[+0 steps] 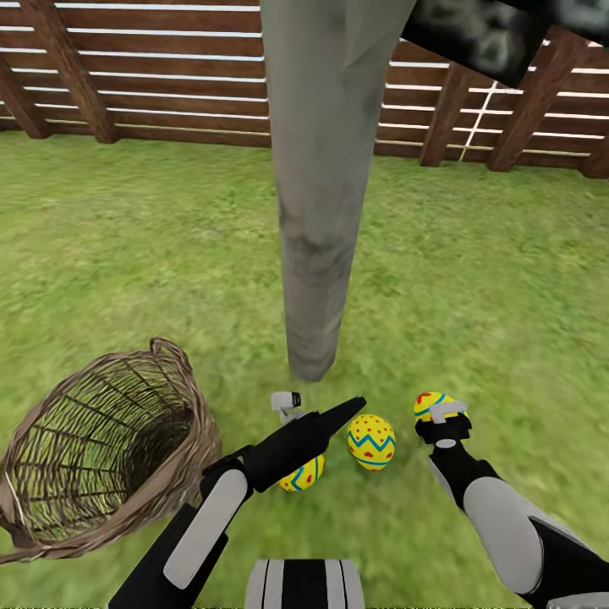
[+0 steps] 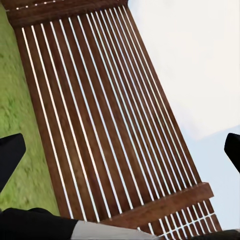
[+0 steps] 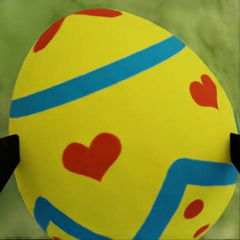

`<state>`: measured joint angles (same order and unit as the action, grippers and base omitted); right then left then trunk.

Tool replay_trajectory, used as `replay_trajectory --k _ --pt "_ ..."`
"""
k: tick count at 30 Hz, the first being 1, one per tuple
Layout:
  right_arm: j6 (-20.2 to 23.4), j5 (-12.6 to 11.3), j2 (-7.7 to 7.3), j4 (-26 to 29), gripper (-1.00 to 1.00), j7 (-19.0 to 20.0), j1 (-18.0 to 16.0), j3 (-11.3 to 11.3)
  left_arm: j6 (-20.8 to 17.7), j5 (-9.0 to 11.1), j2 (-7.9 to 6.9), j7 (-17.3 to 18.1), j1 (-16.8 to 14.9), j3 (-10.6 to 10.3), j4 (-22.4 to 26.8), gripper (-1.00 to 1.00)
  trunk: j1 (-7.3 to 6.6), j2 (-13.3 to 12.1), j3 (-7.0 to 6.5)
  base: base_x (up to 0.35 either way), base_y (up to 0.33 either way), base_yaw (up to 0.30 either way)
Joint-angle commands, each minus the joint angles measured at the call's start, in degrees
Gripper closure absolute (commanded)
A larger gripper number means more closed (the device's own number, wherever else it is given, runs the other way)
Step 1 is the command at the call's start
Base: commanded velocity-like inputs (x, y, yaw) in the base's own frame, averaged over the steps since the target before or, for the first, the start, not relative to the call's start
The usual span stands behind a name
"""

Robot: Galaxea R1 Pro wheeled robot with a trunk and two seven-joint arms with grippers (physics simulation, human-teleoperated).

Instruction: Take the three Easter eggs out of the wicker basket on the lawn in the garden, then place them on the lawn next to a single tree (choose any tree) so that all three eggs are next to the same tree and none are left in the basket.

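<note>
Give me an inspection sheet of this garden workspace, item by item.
Surface: lawn, mottled green grass, flat.
Job's things: wicker basket standing upright, no egg seen inside. Three eggs on the grass near the tree trunk: middle egg standing free, left egg partly hidden under the left arm, right egg at the right gripper.
Clutter: nothing seen.
Grippers: left gripper raised, fingers apart, empty. Right gripper over the right egg, fingers at its sides; contact cannot be told.
Cables: nothing seen.
Surroundings: brown slatted fence behind; dark foliage overhead.
</note>
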<state>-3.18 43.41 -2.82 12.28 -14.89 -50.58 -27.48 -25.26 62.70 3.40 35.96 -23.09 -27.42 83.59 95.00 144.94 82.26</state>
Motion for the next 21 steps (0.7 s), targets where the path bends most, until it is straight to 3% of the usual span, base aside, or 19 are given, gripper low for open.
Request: replay_trajectory --k 1,5,21 --pt "-0.28 0.45 -0.05 -0.67 1.0 -0.07 -0.26 -0.47 -0.49 0.58 0.02 -0.01 -0.02 0.0 -0.01 -1.0 0.01 0.03 0.26 0.0 0.0 0.0" --pt "1.3 0.62 -0.13 -3.47 1.0 0.38 -1.06 -0.47 -0.49 0.58 0.03 -0.09 -0.02 0.0 -0.09 -1.0 0.11 0.08 1.15 0.0 0.0 0.0" --pt "0.02 0.35 0.09 -3.81 1.0 0.48 -3.12 -0.56 -0.49 0.5 0.56 -0.1 -0.02 0.0 -0.1 -1.0 0.53 0.3 4.69 0.0 0.0 0.0"
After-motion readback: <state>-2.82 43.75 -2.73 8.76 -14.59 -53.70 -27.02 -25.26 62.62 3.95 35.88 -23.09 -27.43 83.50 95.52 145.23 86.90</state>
